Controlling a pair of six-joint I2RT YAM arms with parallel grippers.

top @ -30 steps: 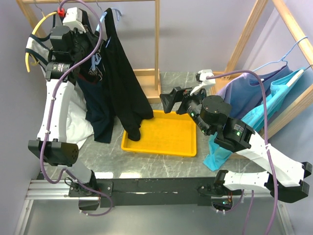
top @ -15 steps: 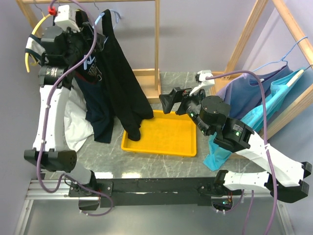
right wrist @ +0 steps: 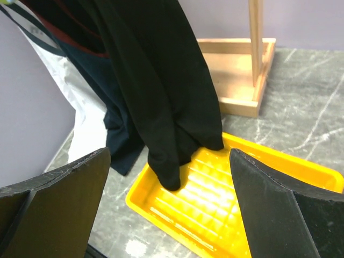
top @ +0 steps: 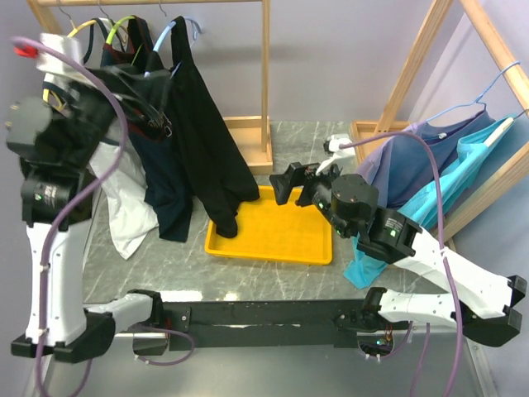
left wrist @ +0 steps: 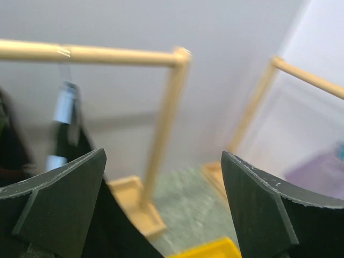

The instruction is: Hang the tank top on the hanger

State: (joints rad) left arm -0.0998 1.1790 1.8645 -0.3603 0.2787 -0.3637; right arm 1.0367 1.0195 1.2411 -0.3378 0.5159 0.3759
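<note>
Tank top (top: 202,141) hangs from hanger (top: 169,31) at eleven o'clock, hem trailing into tray (top: 302,244); task looks unfinished. Left gripper (left wrist: 164,161) and right gripper (right wrist: 169,156) both gape wide, empty.

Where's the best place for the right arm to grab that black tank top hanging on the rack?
Pinch the narrow bunched lower tip of the tank top where it dips into the yellow tray. Come from the right, where the open right gripper faces it; there the fabric hangs apart from the other tops.
</note>
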